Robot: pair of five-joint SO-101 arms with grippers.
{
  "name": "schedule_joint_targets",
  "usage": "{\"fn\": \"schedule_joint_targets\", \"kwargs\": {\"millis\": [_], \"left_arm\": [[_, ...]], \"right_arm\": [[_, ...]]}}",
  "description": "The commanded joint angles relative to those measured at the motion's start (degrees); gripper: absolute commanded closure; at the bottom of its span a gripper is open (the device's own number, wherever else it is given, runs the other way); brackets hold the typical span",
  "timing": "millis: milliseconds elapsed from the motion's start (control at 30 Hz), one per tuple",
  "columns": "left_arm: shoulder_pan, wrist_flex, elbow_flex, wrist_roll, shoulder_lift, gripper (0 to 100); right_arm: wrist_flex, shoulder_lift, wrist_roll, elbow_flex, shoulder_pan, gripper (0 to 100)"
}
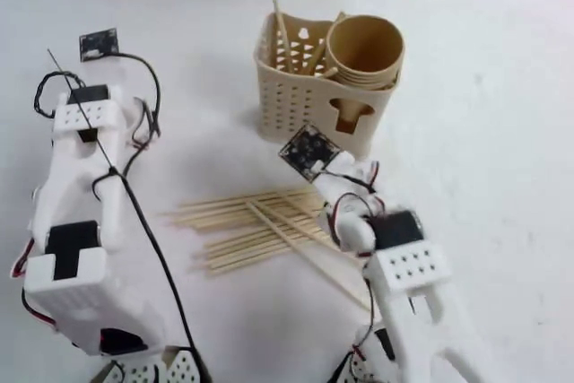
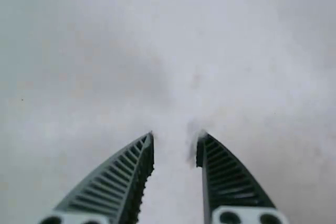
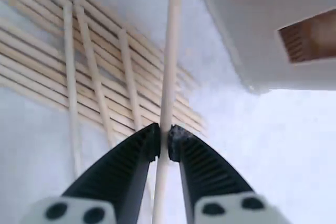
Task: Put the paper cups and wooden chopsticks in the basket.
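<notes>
Chopsticks (image 1: 242,226) lay in a loose pile on the table (image 1: 502,132), just in front of the basket (image 1: 296,105), where the paper cups (image 1: 363,51) already sat stacked beside a few upright sticks. I had the right gripper (image 3: 164,140) clamped on a single chopstick (image 3: 170,51) that crossed the pile. Pinching one alone, I judged, would let it lift clean. The left gripper (image 2: 176,137) hung slack and empty over bare table, parked clear of the work.
</notes>
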Motion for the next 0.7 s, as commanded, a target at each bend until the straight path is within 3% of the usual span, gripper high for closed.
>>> {"fn": "schedule_joint_targets", "kwargs": {"millis": [0,200,433,667], "left_arm": [[1.3,-0.9,-0.3,0.3,-0.4,85],[1.2,-0.9,-0.3,0.3,-0.4,85],[1.4,-0.9,-0.3,0.2,-0.3,85],[3.2,-0.9,-0.2,0.1,-0.3,85]], "right_arm": [[4.0,-10.4,-3.4,-7.8,0.9,98.3],[1.3,-14.0,-11.8,-25.7,0.7,98.3],[-17.6,-1.5,-17.5,-40.0,0.6,98.3],[-35.0,13.9,-28.2,-47.5,0.9,98.3]]}}
